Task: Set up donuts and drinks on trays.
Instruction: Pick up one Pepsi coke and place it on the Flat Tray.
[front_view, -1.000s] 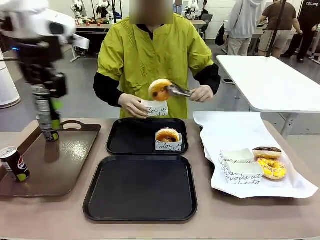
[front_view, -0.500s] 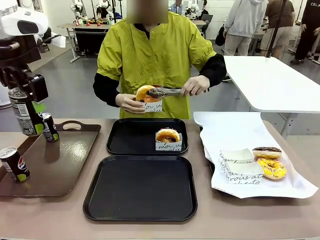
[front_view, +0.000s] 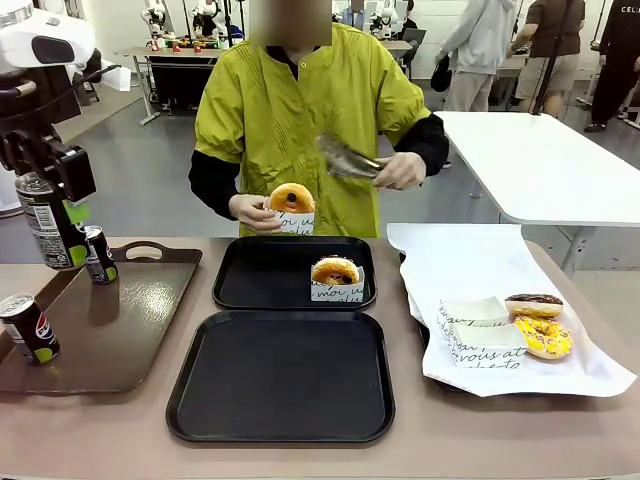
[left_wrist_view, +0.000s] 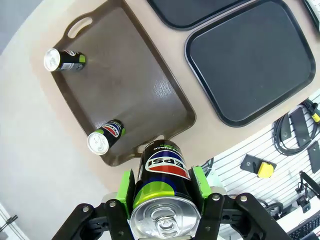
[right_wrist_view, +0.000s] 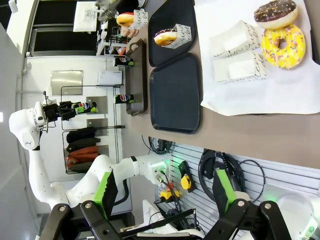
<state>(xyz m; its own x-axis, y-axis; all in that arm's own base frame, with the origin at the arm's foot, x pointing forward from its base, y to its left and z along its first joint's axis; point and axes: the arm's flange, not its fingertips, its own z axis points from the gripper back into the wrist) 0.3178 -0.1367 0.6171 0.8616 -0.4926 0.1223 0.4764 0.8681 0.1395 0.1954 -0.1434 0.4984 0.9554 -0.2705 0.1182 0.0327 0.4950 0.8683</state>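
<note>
A slim, glossy cylindrical can (left_wrist_view: 161, 167) is clamped in the left gripper (left_wrist_view: 162, 192). The right gripper (right_wrist_view: 165, 195) is spread wide, with nothing grasped.

Tongs (front_view: 345, 158) have left the donut (front_view: 291, 198) (now boxed).

a glossy metal can (left_wrist_view: 163, 192) sits between the left fingers (left_wrist_view: 199, 181); beyond them lie a glossy brown tray (left_wrist_view: 137, 82) and matte black trays (left_wrist_view: 250, 60).
</note>
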